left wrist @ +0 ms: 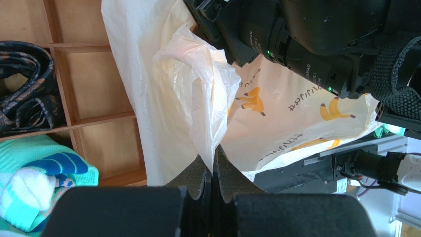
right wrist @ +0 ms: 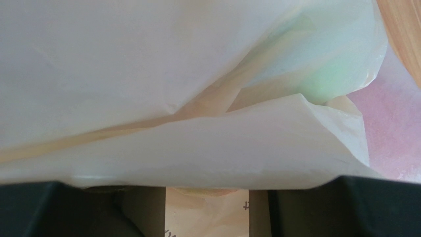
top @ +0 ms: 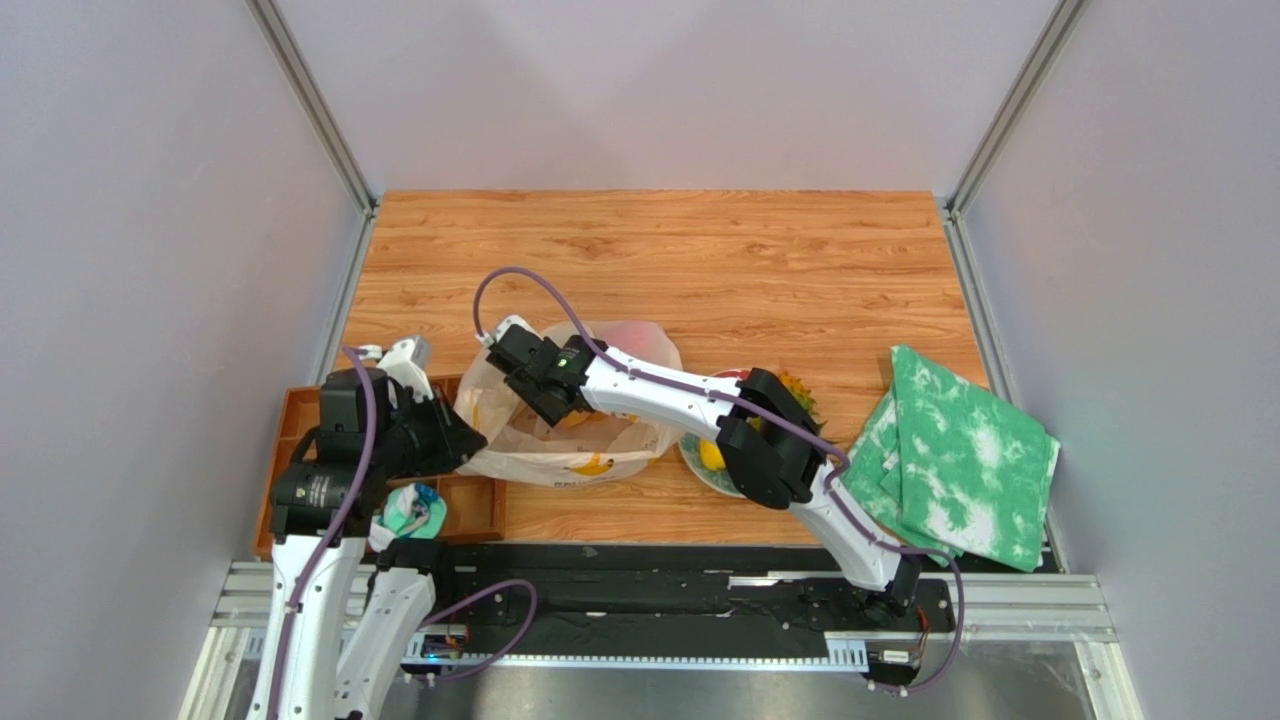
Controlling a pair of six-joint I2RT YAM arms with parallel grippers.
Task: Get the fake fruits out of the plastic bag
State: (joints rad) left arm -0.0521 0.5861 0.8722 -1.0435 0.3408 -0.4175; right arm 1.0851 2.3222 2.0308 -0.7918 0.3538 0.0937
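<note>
On a wooden table walled by grey panels, two robot arms work at a plastic bag printed with yellow bananas and dark text. At far left a wooden tray sits at the table's edge. The left wrist camera shows a dark coiled strap in one of its compartments and a teal-and-white knitted item in the next.

Just right of the tray, the left gripper is pinched on the bag's left edge. From the wrist its fingers press together with a fold of the thin white film caught between them, and the bag rises crumpled above.

The bag lies near the table's front, between tray and plate. A pink shape shows through its far side.

The right arm stretches across from the right, with the right gripper at the bag's mouth. Its own camera shows the gripper with jaws apart and film draped across them. A pale green glow shows through the plastic.

Right of the bag, a plate half hidden under the arm holds a yellow fruit and a leafy pineapple. At far right lies a green-and-white cloth.
</note>
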